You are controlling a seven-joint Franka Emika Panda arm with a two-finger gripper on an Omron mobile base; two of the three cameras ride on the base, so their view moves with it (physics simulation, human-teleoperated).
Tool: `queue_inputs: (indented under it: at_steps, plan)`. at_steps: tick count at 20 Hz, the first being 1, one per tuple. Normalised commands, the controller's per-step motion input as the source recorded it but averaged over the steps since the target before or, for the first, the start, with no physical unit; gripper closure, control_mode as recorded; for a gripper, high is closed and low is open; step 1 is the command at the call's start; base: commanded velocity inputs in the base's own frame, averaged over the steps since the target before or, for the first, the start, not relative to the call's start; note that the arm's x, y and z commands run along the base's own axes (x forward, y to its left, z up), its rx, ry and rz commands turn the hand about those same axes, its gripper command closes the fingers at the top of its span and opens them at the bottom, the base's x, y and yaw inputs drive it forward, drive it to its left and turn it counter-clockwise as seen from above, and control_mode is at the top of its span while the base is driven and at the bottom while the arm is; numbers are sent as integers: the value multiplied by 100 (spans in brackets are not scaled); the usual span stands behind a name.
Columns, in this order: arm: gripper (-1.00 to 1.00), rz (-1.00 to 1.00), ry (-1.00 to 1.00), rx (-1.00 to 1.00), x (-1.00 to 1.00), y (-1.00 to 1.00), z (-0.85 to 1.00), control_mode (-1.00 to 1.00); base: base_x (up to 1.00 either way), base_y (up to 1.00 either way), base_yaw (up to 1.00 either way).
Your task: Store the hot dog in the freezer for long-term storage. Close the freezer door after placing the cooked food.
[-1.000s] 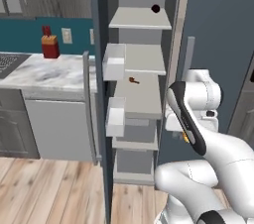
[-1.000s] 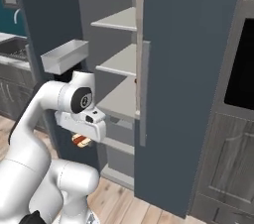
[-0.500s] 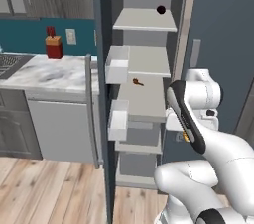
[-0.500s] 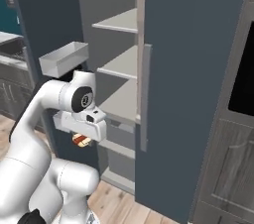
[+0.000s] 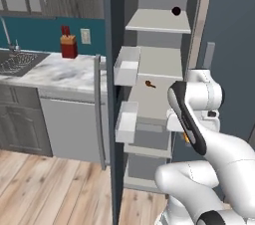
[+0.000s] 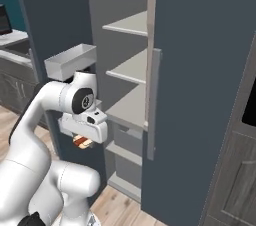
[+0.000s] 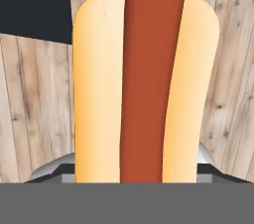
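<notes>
My gripper points down in front of the open freezer, shut on the hot dog. In the hand view the hot dog is a tan bun with an orange-red sausage, standing between my fingers over the wood floor. A sliver of the hot dog peeks out under my hand, level with the lower shelves. The freezer door stands swung open to the left, its white bins facing inward and its grey bar handle on the outside.
A small dark round item lies on an upper shelf and a small brown item on the middle shelf. The plain door with its handle stays shut to the right. A marble counter with a sink lies left.
The whole picture has shifted: the camera has moved, and the freezer now looks nearer and further right in the left base view. My arm keeps its pose, still holding the hot dog.
</notes>
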Motion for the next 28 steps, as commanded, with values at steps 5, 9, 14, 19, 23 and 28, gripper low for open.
queue_inputs:
  at_steps: [5,9,14,19,23,28]
  plan:
    - [100,0,0,0,0,0,0,100,18,0,15]
    - [100,0,0,0,0,0,0,100,33,0,9]
    - [100,0,0,0,0,0,0,100,32,-7,6]
    - [100,0,0,0,0,0,0,100,14,-22,1]
    - [100,0,0,0,0,0,0,100,16,-25,0]
    - [100,0,0,0,0,0,0,100,14,-38,1]
